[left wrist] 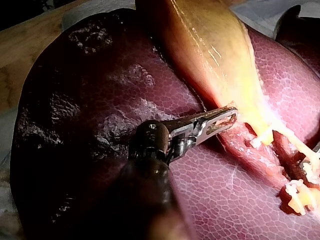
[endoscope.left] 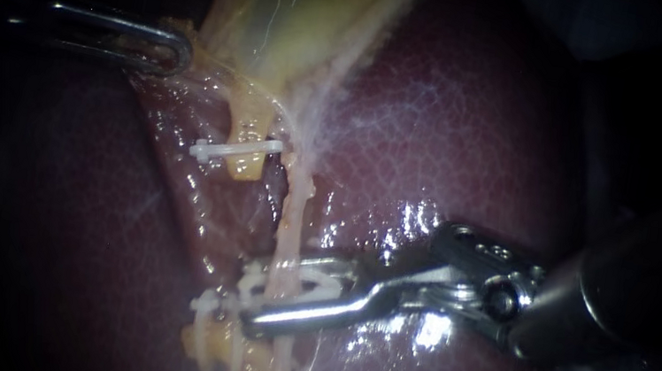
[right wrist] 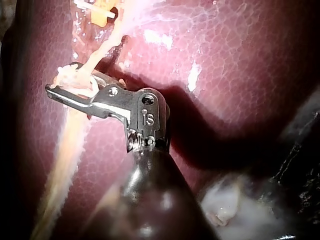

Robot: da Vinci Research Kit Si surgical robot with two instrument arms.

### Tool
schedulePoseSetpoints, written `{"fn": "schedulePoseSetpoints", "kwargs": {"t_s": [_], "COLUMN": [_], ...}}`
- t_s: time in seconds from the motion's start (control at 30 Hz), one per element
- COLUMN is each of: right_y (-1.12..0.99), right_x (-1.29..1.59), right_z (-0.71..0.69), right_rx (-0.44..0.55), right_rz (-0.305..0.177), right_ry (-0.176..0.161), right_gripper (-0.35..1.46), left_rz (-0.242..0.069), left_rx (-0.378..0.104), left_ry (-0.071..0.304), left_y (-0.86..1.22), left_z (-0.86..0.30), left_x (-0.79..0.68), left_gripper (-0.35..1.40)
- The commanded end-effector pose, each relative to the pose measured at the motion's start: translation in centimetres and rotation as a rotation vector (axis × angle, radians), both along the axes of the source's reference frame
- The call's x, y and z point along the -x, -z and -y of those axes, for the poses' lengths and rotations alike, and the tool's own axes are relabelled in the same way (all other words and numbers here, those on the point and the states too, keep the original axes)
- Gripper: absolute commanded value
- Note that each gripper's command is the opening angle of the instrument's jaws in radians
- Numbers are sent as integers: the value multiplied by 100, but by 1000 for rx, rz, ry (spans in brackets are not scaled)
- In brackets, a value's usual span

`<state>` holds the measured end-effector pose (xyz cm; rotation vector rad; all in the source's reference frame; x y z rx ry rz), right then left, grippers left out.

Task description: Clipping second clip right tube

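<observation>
my right instrument (endoscope.left: 275, 290) has its jaws still open, holding an unclosed white clip (endoscope.left: 314, 289) around the right tube (endoscope.left: 289, 223), over the liver (endoscope.left: 463, 145). my left instrument (endoscope.left: 181, 53) grips the gallbladder (endoscope.left: 289, 8) at its edge.

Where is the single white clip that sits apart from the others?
Endoscope view, left of centre: the clip lies across a short yellow tube just below the gallbladder, up and left of the right instrument tip.
</observation>
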<state>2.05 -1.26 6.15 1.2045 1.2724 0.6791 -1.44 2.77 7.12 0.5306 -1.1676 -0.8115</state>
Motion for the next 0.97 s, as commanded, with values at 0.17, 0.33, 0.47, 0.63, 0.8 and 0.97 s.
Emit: {"fn": "schedulePoseSetpoints", "kwargs": {"t_s": [0.17,0.33,0.47,0.63,0.8,0.97], "right_y": [0,0,-1,-1,-1,-1], "right_x": [-1,-2,-1,-1,-2,-2], "right_z": [-1,-2,-2,-2,-2,-2], "right_rx": [-37,-38,-37,-30,-30,-30], "right_rz": [-16,-20,-12,7,8,7], "right_ry": [-13,-12,-24,-12,-15,-13], "right_gripper": [-13,-35,-35,-35,-35,-35], "left_rz": [0,0,0,0,0,0], "left_rx": [0,0,0,0,0,0], "left_ry": [0,0,0,0,0,0], "left_y": [0,0,0,0,0,0], "left_z": [0,0,0,0,0,0], "left_x": [0,0,0,0,0,0], "left_gripper": [-35,-35,-35,-35,-35,-35]}}
